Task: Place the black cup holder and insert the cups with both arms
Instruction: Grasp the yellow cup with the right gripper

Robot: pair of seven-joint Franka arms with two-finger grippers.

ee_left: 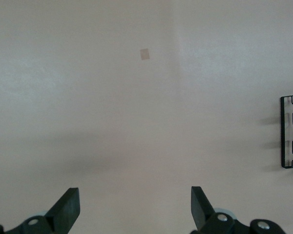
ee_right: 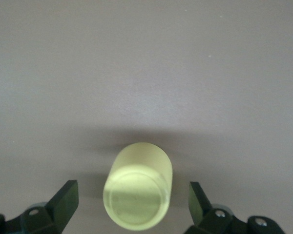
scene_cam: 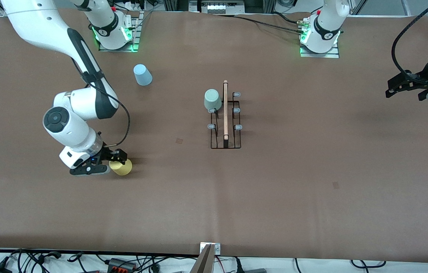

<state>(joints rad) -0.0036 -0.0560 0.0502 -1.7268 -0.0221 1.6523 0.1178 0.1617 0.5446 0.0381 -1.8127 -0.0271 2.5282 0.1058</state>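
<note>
The black cup holder [scene_cam: 225,120] stands at the table's middle with its wooden rod handle up. A pale green cup [scene_cam: 212,99] sits upside down on one peg. A light blue cup [scene_cam: 142,74] stands upside down on the table toward the right arm's base. The yellow cup [scene_cam: 121,167] is at the right arm's end of the table. My right gripper [scene_cam: 117,160] is low around it and open. In the right wrist view the yellow cup [ee_right: 138,185] lies between the spread fingers [ee_right: 63,202], untouched. My left gripper [scene_cam: 405,89] waits open and empty at the left arm's end.
The brown mat [scene_cam: 274,189] covers the table. Small square marks lie on it [scene_cam: 179,140]. A corner of the holder's wire base [ee_left: 292,131] shows at the edge of the left wrist view. Cables run along the table edge nearest the front camera.
</note>
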